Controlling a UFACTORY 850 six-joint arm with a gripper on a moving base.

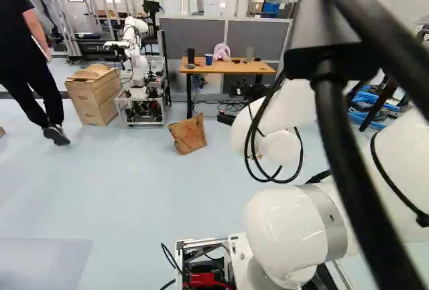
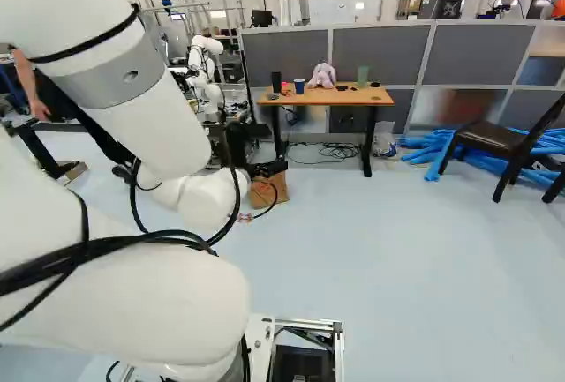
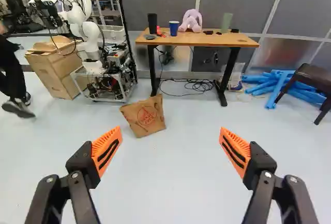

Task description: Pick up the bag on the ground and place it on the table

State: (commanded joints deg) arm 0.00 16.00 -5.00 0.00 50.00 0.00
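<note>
Short of the counter (image 3: 235, 39), bag (image 3: 144, 116): on the floor (image 3: 207, 177), nearest the counter leg (image 3: 153, 71) on the side of another robot (image 3: 88, 40), apart from it.
Brown paper: thin-walled and creased, so probably soft, easy to crumple or tear. Likely light unless loaded; its contents are hidden.
Wide upper edge: turned toward the counter and the likely mouth. The best hold is probably a pinch here, one pad on each broad face, deep enough to catch both layers, since shallow paper could slip.
Narrower end: toward my base, away from the counter.
Long axis: only slightly longer than wide. It seems to run from the narrower end to the upper edge, slanting toward the other robot's side, not square to the counter. The bag stands, leaning slightly.
Claw (image 3: 170, 130): spread wide, holding nothing, well apart from the counter, with the bag ahead.
</note>
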